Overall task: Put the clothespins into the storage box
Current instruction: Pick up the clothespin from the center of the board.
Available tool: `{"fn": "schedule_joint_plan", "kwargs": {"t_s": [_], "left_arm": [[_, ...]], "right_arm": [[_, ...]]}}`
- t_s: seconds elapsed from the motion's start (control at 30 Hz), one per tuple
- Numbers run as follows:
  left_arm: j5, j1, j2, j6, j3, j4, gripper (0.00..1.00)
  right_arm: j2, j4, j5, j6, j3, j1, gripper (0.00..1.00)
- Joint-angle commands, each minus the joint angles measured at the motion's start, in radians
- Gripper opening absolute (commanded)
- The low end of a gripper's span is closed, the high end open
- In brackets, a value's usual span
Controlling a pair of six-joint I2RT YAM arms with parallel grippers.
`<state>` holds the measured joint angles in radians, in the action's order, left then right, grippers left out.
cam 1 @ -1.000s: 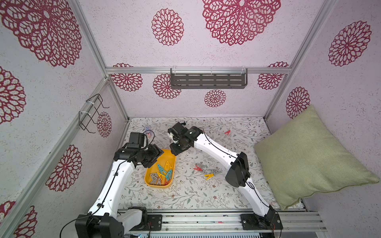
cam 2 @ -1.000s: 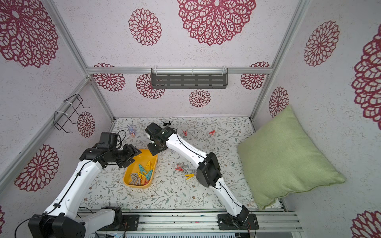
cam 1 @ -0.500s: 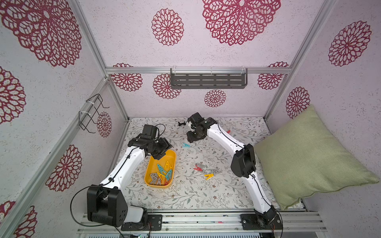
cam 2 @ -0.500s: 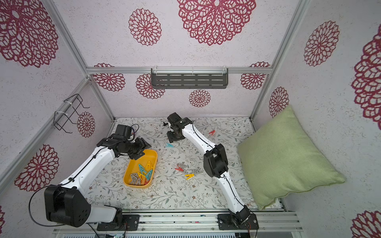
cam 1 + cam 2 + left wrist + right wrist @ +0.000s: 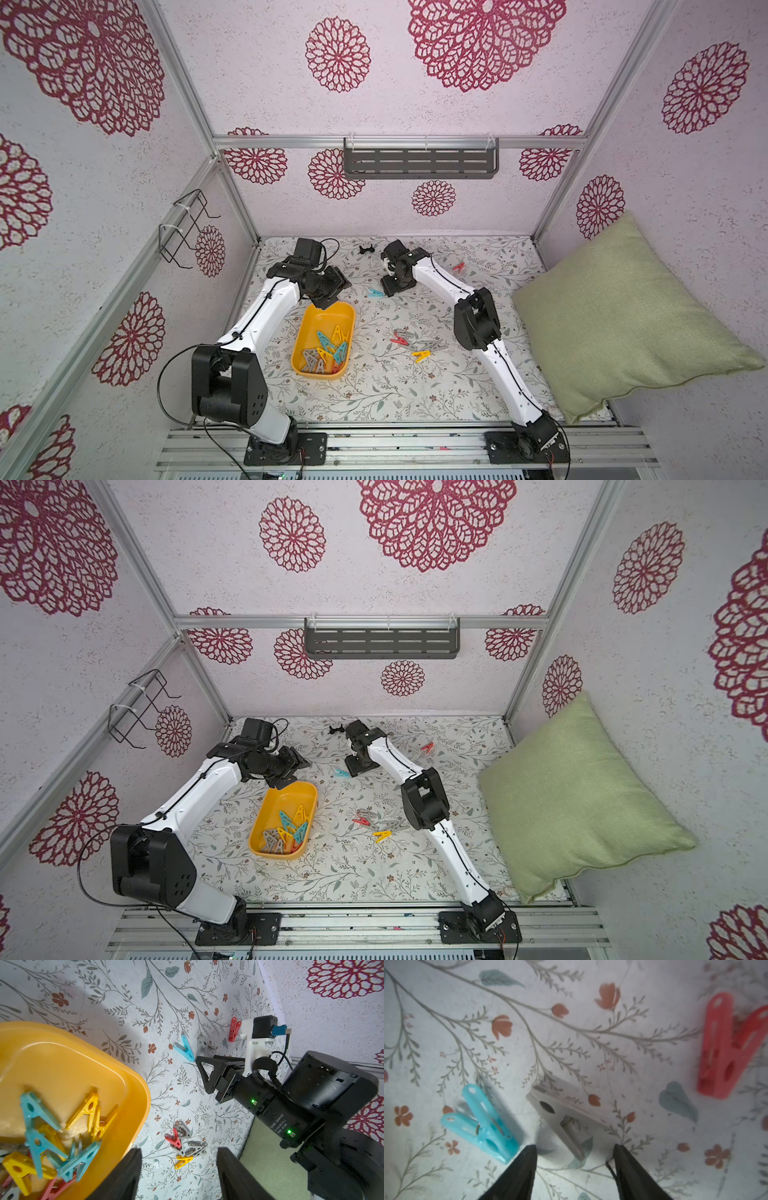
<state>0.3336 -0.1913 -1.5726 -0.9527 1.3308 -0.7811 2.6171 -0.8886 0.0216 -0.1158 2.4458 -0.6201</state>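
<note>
I am hovering the right gripper (image 5: pixel 574 1147), jaws spread around a leg tip of the grey V-shaped plastic clothespin (image 5: pixel 560 1113), ready for 1 pinch. The left gripper (image 5: pixel 178 1150) is hanging spread and empty over the far end of the shallow yellow-orange plastic storage box (image 5: pixel 332 318), clear of my drop path.

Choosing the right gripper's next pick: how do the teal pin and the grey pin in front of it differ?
The grey pin lies in line with the gap of the open right gripper; the teal pin lies off to one side of it. The grey pin's splayed legs face the gripper; the teal pin's point away from it. Both lie loose on the table, unheld.
</note>
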Motion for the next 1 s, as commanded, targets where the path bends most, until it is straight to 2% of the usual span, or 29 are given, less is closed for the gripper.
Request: {"fn": "schedule_joint_plan", "kwargs": {"t_s": [0.0,0.43,0.5,0.6,0.83,0.97], "left_arm": [[0.016,-0.004,-0.023,0.023,0.034,-0.013,0.64],[0.013,-0.003,-0.043,0.026,0.046,-0.017,0.64],[0.011,-0.003,-0.037,0.025,0.041,-0.021,0.64],[0.009,-0.004,-0.027,0.024,0.032,-0.022,0.64],[-0.005,-0.002,0.016,0.02,0.012,-0.032,0.64],[-0.016,0.007,0.052,0.022,-0.002,-0.038,0.64]], "right_arm": [[0.01,0.002,-0.002,0.03,0.035,0.013,0.65],[0.04,0.014,0.08,0.023,0.032,-0.005,0.43],[0.043,0.016,0.08,0.022,0.033,-0.013,0.37],[0.046,0.017,0.078,0.021,0.033,-0.027,0.32],[0.012,0.023,0.086,-0.011,0.037,-0.038,0.09],[-0.053,0.02,0.068,-0.019,0.041,-0.051,0.05]]}}
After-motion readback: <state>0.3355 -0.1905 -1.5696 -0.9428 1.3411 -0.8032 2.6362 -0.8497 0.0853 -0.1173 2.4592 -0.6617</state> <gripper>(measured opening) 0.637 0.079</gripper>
